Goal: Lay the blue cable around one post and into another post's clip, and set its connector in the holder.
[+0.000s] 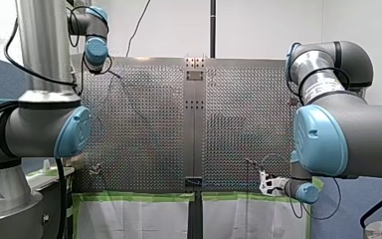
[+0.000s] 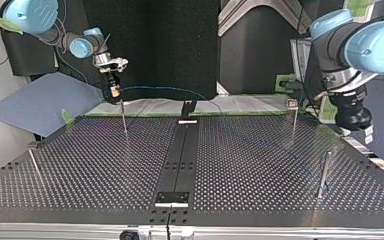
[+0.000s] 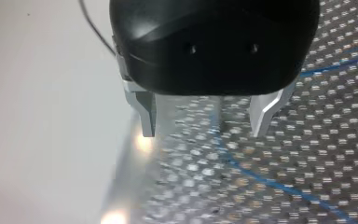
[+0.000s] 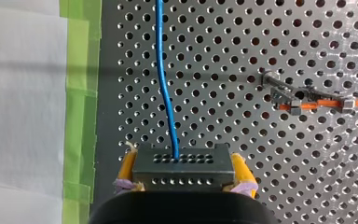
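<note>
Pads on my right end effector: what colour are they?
Yellow: the pads clamp the dark connector; right wrist view shows it best.

Four cameras: front view high at the near side, facing far over the perforated table [image 1: 144, 124]; top view low at the far edge, facing back; wrist views close along my left gripper [image 3: 204, 133] and my right gripper [image 4: 184, 161]; front and top share the whole table.

The cable [image 4: 165, 84] runs ahead from the connector [image 4: 182, 171] in my right gripper [image 4: 182, 159], a post [image 4: 279, 93] beside it.
</note>
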`<state>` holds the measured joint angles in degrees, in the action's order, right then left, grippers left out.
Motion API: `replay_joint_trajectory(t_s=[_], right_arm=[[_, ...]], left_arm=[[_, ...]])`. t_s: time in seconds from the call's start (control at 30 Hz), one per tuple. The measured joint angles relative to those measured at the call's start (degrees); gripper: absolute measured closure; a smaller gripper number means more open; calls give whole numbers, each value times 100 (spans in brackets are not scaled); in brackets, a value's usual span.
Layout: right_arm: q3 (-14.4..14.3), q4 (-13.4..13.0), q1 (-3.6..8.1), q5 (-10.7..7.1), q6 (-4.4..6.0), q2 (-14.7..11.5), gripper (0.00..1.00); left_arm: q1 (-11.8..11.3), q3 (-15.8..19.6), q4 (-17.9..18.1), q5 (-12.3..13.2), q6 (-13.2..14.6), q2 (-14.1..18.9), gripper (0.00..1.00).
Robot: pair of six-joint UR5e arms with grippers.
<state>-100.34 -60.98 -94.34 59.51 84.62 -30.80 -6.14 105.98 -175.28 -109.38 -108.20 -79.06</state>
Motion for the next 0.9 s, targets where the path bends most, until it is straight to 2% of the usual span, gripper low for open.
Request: replay_joint_trajectory(t_s=[0.17,0.53,0.7,0.9], right_arm=[[30,66,-1,0,-7,-7,100],[44,135,-3,44,-3,-14,100],[45,168,-2,66,3,-13,100],[45,193,-3,72,3,-11,100]], left_arm=[[-31,-244,-246,105,222,245,0],[-37,-765,-765,605,707,751,0],[39,-1013,-1018,854,935,727,0],[80,-1308,-1309,1148,1005,691,0]])
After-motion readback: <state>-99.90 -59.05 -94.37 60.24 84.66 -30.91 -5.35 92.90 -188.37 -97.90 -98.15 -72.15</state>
